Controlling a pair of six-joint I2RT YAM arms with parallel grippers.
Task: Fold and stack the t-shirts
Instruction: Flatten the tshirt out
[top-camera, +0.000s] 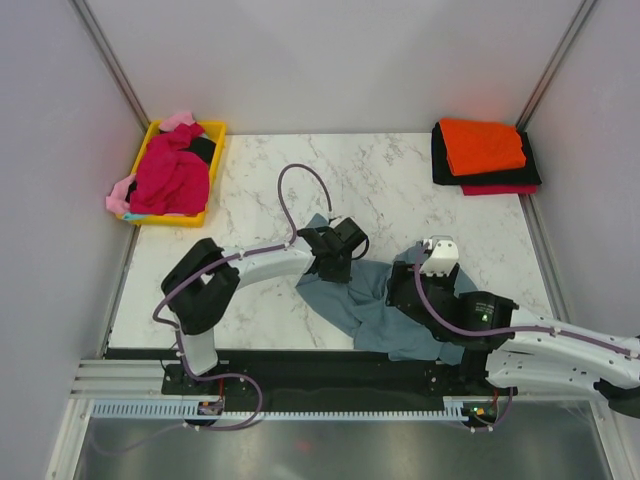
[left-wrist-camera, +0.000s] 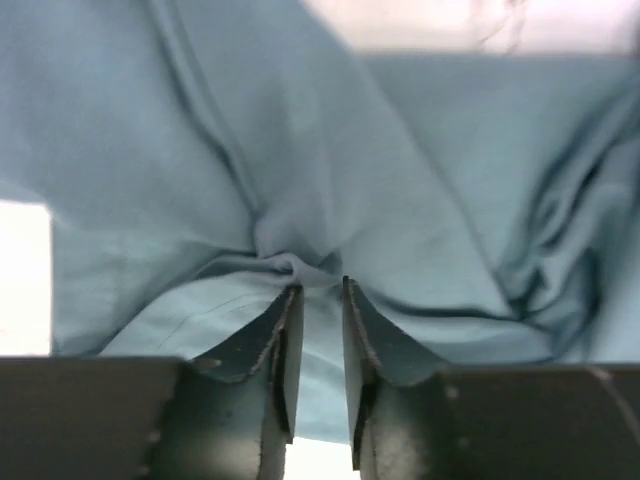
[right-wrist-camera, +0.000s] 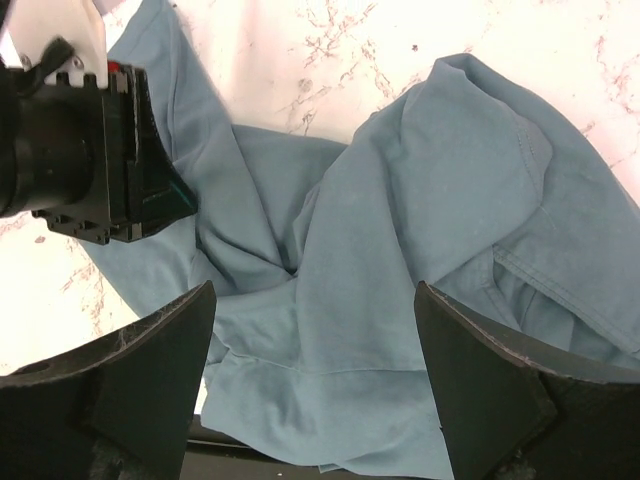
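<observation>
Marble bench (top-camera: 400, 170), crumpled blue shirt (top-camera: 365, 305): my left pincer (left-wrist-camera: 316, 285) pinches a fold, my right pincer (right-wrist-camera: 314, 292) hangs wide above it.

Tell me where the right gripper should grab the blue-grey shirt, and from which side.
Probably at the hemmed edge of the blue-grey t-shirt, coming straight down from above. That edge lies loose, apart from the bunch the left gripper pinches, and the open right gripper hangs over the cloth. The middle is crumpled into several layers.
</observation>
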